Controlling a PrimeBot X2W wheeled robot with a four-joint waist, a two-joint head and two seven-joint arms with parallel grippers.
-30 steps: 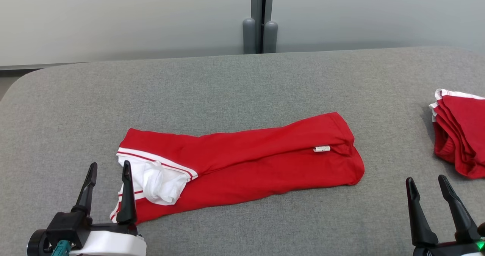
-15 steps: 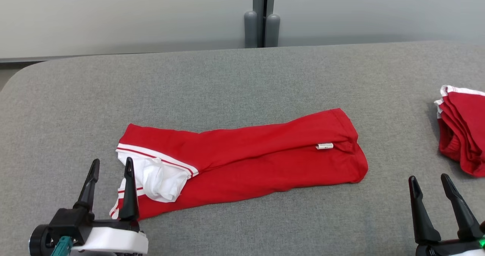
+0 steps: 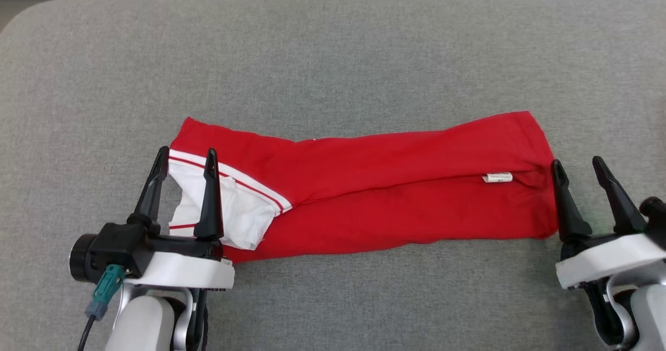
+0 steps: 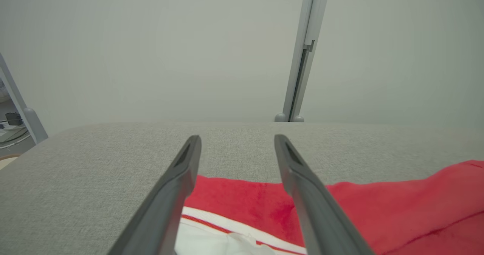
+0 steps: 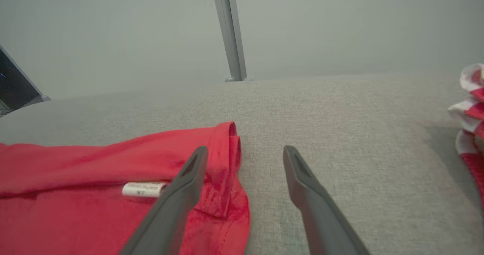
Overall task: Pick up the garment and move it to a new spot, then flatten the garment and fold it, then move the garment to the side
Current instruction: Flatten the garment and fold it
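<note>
Plainly, the red garment [image 3: 390,210] lay on the grey table [image 3: 333,54]; it looked soft and limp, best pinched at both ends, where left gripper [image 3: 187,152] and right gripper [image 3: 577,161] hovered, jaws spread, empty.

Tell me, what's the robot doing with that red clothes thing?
The robot is getting ready to handle a long red garment lying on the grey table. Its left pincer is open at the end with the white trim, and its right pincer is open at the other end. Neither has grabbed the cloth yet.
</note>
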